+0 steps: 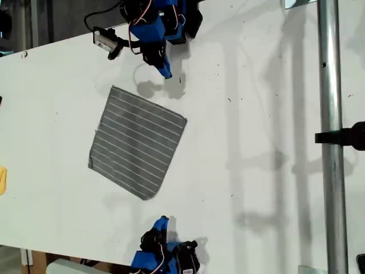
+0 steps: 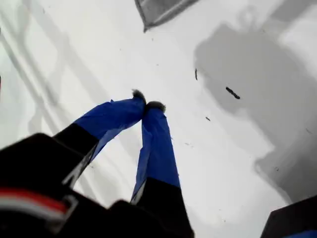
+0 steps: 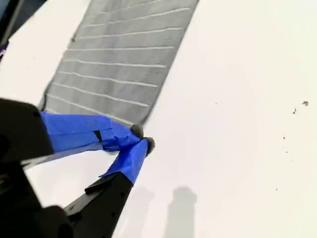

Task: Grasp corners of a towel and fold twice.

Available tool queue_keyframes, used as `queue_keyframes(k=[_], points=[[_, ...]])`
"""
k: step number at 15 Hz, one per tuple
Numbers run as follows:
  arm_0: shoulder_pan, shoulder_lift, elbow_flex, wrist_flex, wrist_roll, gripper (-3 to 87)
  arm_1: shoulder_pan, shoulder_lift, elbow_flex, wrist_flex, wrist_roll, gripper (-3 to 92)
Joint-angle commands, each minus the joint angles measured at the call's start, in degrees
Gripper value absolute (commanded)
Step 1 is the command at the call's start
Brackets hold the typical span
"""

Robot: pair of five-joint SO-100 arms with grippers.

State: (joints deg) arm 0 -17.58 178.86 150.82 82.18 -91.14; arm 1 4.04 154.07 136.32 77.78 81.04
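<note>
Both end effectors are pinched closed, tips touching, nothing held. My first end effector [image 1: 166, 73] sits at about 12 o'clock in the exterior view, hanging over bare white desk [image 1: 256, 142]. Its wrist view shows the blue-taped fingers [image 2: 158, 144] meeting at dark tips. It is apart from the towel [image 1: 137, 149], at roughly 1 o'clock from the cloth's middle in the exterior view. Only one towel corner [image 2: 146, 27] shows in the first wrist view, well off from the tips, with a few dark specks on the desk between (dirt or scuffs, can't tell).

My second end effector [image 1: 163, 218] is at about 6 o'clock in the exterior view, also over bare desk. It is near the towel's lowest corner [image 1: 145, 198] but not touching it. In the second wrist view its tips [image 3: 142, 138] sit just beside the cloth's edge [image 3: 143, 116].

The towel is grey with thin white stripes and lies flat and unfolded on the desk. It is turned diamond-wise, at about 9 o'clock from the exterior view's centre. All four corners are visible, none lifted.

A metal pole [image 1: 331, 142] runs along the 3 o'clock side of the exterior view with a black clamp [image 1: 345, 137] on it. A bit of something yellow [image 1: 2, 180] shows at the 9 o'clock edge.
</note>
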Motion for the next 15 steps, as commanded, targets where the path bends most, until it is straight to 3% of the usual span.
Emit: queue_keyframes(k=[1, 6, 11, 13, 14, 15], points=[[-0.35, -20.21, -22.94, 2.20, 5.36, -2.9, 0.44, -16.26, -16.79, -3.34, -3.60, -0.3], [-5.98, -44.03, -51.94, 11.95, 15.03, -2.9, 0.88, -47.11, -50.89, 2.29, -9.58, -0.3], [-7.29, -46.23, -51.24, 11.78, 16.17, -2.9, 0.53, -54.76, -60.47, 7.03, -13.27, 0.5], [-9.58, -46.32, -48.25, 11.07, 18.02, -2.9, 1.41, -56.51, -64.42, 12.83, -16.08, 33.2], [-11.51, -46.32, -46.58, 10.90, 19.34, -2.9, 2.72, -57.48, -66.01, 15.21, -21.09, 43.8], [-13.01, -46.41, -45.79, 10.99, 20.30, -2.9, 4.57, -57.66, -67.15, 17.58, -24.52, 43.7]])
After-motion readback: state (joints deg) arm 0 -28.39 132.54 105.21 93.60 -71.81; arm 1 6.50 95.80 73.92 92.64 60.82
